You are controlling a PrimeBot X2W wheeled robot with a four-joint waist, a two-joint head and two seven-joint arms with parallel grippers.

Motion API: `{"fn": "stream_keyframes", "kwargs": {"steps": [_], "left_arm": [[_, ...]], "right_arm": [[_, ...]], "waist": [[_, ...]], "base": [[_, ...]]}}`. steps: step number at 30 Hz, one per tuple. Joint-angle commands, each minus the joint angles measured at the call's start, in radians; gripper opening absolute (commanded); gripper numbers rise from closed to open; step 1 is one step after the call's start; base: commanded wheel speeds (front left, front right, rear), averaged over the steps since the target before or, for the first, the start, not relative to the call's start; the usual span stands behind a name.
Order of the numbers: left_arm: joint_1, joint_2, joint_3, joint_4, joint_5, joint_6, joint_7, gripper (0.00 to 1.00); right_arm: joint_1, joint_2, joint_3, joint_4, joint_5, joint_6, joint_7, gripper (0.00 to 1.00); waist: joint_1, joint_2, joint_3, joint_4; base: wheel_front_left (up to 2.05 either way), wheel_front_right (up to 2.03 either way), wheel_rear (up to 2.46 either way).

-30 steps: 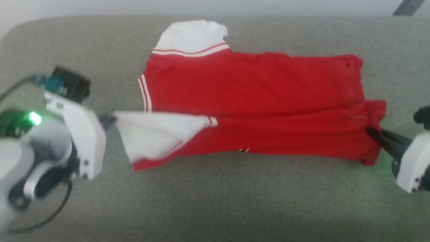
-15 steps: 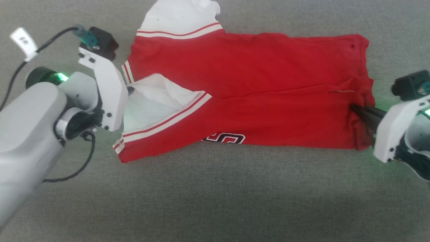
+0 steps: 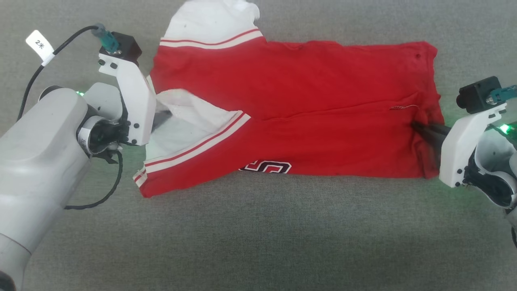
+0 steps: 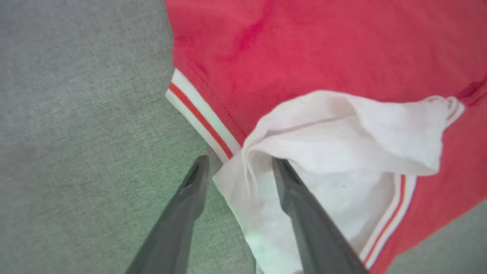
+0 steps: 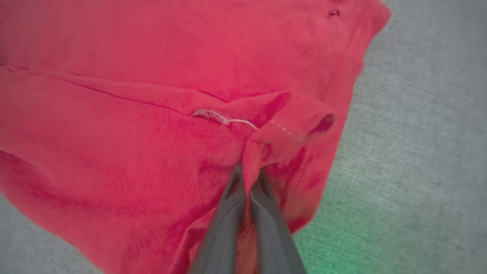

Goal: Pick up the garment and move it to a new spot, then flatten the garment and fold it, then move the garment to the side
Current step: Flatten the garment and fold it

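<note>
Now, head view first: your garment (image 3: 299,105) lies folded lengthwise on the grey cloth surface (image 3: 258,234). Its red body runs across the middle, and the upper white sleeve (image 3: 210,20) is at the top. The near white sleeve (image 3: 181,121) is turned over onto the red, and a sliver of black lettering (image 3: 264,166) peeks out at the near edge. Your left pincer (image 3: 162,118) sits at that near sleeve, your right pincer (image 3: 418,128) at the garment's right end.

Left wrist view: fingers (image 4: 293,190) spread apart, the sleeve's edge lying loose between them.

Right wrist view: fingers (image 5: 224,213) pressed together, pinching a ridge of red cloth, with a loose pale thread (image 5: 228,121) just beside it.
</note>
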Motion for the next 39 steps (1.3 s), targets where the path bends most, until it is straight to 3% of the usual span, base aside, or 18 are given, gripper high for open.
{"fn": "stream_keyframes", "kwargs": {"steps": [1, 11, 22, 32, 39], "left_arm": [[-0.010, 0.002, 0.005, 0.004, -0.011, 0.003, -0.005, 1.00], [0.050, 0.067, 0.011, -0.118, -0.027, 0.053, 0.027, 1.00], [0.227, 0.178, 0.006, -0.431, -0.085, 0.224, 0.104, 1.00], [0.321, 0.235, 0.012, -0.535, -0.095, 0.339, 0.091, 1.00], [0.349, 0.220, 0.022, -0.459, -0.090, 0.349, 0.038, 1.00]], "right_arm": [[0.002, -0.001, -0.001, -0.005, 0.002, -0.002, -0.010, 1.00], [0.093, -0.002, -0.162, -0.044, -0.042, -0.001, -0.156, 1.00], [0.236, 0.107, -0.458, -0.171, -0.248, -0.001, -0.297, 1.00], [0.371, 0.269, -0.676, -0.361, -0.405, -0.001, -0.270, 1.00], [0.435, 0.338, -0.730, -0.442, -0.428, -0.001, -0.196, 1.00]], "waist": [[0.0000, 0.0000, -0.010, 0.005], [0.0000, 0.0000, -0.074, 0.036], [0.0000, 0.0000, -0.101, 0.041], [0.0000, 0.0000, -0.085, 0.001], [0.0000, 0.0000, -0.068, -0.043]], "base": [[0.00, 0.00, 0.00], [0.00, 0.00, 0.00], [0.00, 0.00, 0.00], [0.00, 0.00, 0.00], [0.00, 0.00, 0.00]]}}
